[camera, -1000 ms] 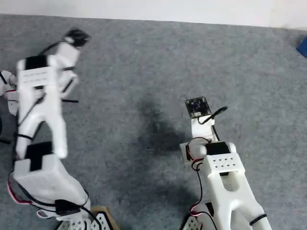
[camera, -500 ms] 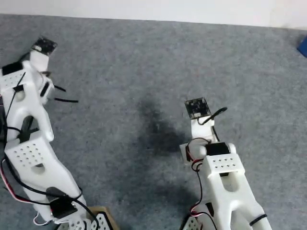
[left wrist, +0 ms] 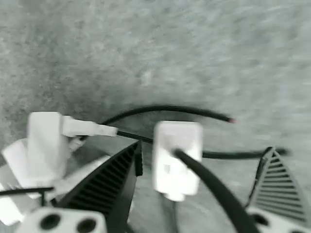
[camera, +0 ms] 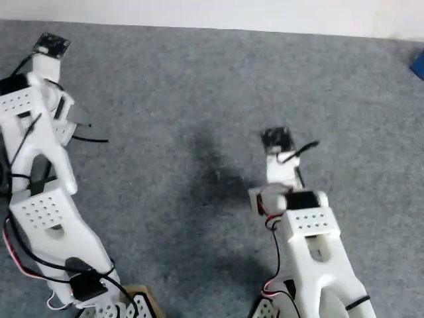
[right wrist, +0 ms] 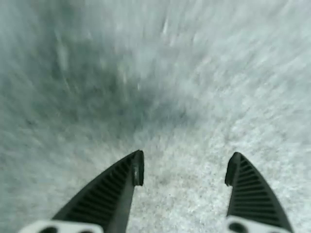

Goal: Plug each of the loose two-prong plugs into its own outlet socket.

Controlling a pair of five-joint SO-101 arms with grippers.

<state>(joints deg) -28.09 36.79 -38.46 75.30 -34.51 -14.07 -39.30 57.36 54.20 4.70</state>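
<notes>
A white outlet socket point(left wrist: 177, 160) lies on the grey carpet between the spread fingers of my left gripper point(left wrist: 201, 162), which is open around it without closing on it. A thick black cord point(left wrist: 214, 191) runs from this socket. Beside it sits a white plug-like block point(left wrist: 46, 145) with a stub pointing toward the socket. Thin black cables point(left wrist: 165, 109) curve past both. In the high view my left arm point(camera: 36, 112) stands at the far left over a black cable point(camera: 89, 139). My right gripper point(right wrist: 187, 170) hangs open over bare carpet.
Grey carpet point(camera: 172, 99) covers the whole table. My right arm point(camera: 305, 225) stands at the centre right. A white wall edge runs along the back, and a blue object point(camera: 419, 65) shows at the right edge.
My left arm has swung toward the far left edge and come down over the cables. My right arm's wrist has shifted slightly farther away.
</notes>
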